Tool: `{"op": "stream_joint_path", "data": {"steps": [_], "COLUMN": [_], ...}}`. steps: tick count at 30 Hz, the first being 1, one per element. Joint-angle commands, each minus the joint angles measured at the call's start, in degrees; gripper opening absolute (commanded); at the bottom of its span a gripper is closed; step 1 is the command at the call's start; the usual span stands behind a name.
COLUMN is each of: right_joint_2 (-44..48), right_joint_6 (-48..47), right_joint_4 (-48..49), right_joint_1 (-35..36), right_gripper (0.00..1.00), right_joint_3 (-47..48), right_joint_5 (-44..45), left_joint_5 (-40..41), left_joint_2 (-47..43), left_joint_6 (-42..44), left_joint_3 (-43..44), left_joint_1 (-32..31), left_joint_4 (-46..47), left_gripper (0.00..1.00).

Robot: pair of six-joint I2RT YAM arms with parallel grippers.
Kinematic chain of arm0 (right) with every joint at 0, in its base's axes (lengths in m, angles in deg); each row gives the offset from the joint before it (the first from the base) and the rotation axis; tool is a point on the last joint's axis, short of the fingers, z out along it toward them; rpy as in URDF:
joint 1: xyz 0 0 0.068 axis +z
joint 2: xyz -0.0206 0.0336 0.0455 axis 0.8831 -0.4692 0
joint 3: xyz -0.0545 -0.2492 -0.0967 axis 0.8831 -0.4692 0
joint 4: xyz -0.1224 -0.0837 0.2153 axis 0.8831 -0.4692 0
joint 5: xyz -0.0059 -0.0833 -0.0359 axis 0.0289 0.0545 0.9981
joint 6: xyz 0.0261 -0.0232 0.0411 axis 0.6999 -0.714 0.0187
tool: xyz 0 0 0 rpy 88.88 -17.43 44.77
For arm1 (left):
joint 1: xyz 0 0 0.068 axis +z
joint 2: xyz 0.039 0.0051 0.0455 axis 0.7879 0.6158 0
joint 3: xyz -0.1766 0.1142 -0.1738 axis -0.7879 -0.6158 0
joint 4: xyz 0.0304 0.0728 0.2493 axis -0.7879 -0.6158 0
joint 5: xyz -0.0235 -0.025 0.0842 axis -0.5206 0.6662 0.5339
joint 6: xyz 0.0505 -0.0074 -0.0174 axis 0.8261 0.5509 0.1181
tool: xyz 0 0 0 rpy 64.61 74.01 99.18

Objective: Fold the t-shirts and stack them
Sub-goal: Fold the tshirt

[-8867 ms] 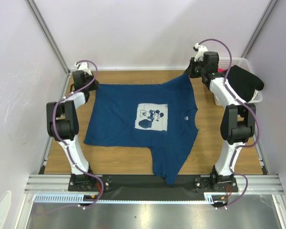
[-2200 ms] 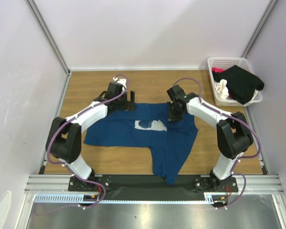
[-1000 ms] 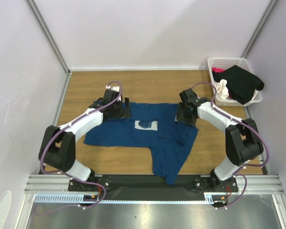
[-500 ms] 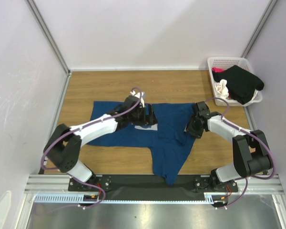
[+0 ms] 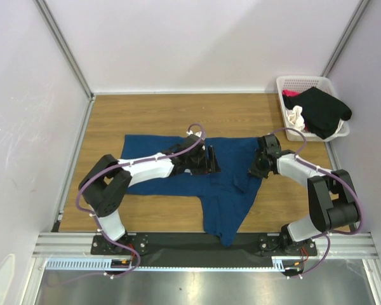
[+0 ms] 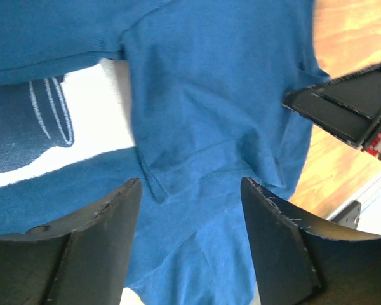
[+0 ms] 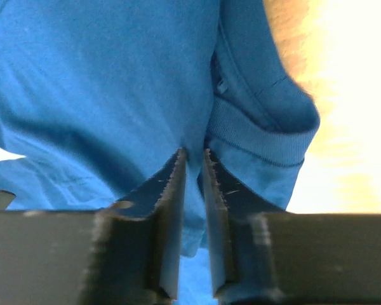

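Directly beneath both sets of jaws lies the dark blue t-shirt point(image 5: 227, 200).

Dark blue t-shirt point(image 5: 232, 190): one flat blue over body and sleeves; ribbed collar point(image 7: 254, 136) the same blue

Chest print point(image 6: 82, 121): white field, navy shape crossed by thin white lines

Desk point(image 5: 146, 114): mid-brown wood grain

Basket point(image 5: 308, 82): white lattice

Black t-shirt point(image 5: 324, 109), pink t-shirt point(image 5: 291, 93), cream-white t-shirt point(image 5: 296, 118): each plain as far as shown

Left arm point(image 5: 146, 168), right arm point(image 5: 298, 168): white links, black joints

Left gripper point(image 6: 190, 187), right gripper point(image 7: 193, 155): black fingers point(image 6: 82, 254), edges scuffed pale

Walls point(image 5: 209, 44): pale, faintly lilac

Rail point(image 5: 343, 244): silver metal
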Motion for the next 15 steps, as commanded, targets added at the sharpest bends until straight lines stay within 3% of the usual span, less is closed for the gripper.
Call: {"op": "stream_joint_path", "data": {"steps": [1, 5, 15], "right_joint_2": [-1.1, -0.3, 0.8], "right_joint_6": [-1.3, -1.8, -4.1], "right_joint_4": [2.8, 2.8, 2.6], "right_joint_1": [-0.8, -1.4, -3.8], "right_gripper": [0.15, 0.01, 0.0], "right_joint_3": [-0.2, 0.0, -0.4], "right_joint_5": [-0.2, 0.1, -0.3], "left_joint_5": [1.9, 2.4, 5.0], "left_joint_2": [1.0, 2.5, 5.0], "left_joint_6": [-3.7, -4.1, -4.6], "left_joint_3": [2.3, 3.1, 4.5], "left_joint_1": [-0.2, -0.4, -1.9], "left_joint_4": [1.8, 0.9, -0.9], "left_gripper": [0.69, 0.66, 0.6]}}
